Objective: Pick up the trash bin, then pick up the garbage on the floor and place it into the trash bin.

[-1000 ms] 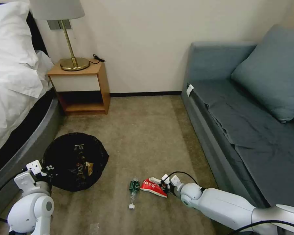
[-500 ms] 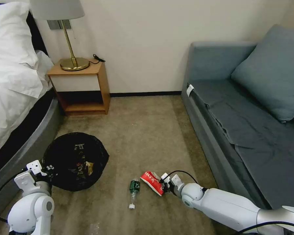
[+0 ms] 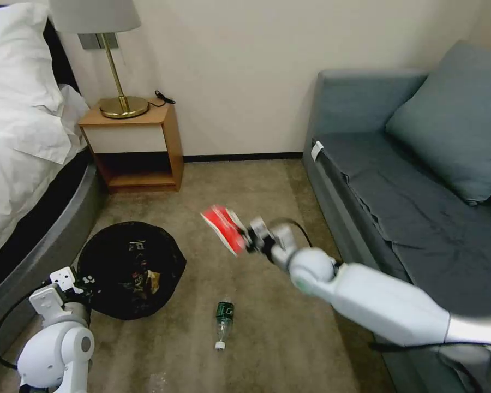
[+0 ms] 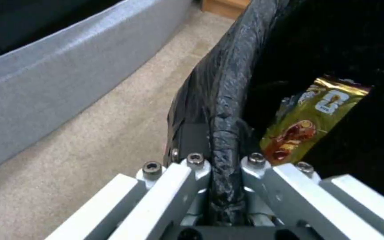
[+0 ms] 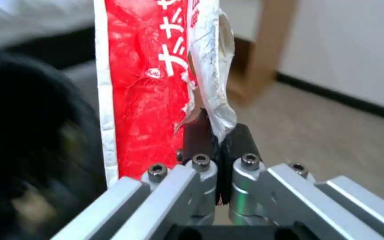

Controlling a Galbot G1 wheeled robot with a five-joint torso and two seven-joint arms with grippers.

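Right claw (image 3: 246, 240) pinching red-white wrapper (image 3: 222, 228), holding it above carpet beside trash bin (image 3: 130, 268). Left claw (image 4: 221, 166) clamping bin's bagged rim (gold-brown wrapper (image 4: 310, 120) lying inside). Bottle (image 3: 222, 321) lying on carpet.

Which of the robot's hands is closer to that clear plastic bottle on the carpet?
Right. The right hand hangs above the clear green-labelled bottle; the left hand grips the black-lined bin's rim, farther away.
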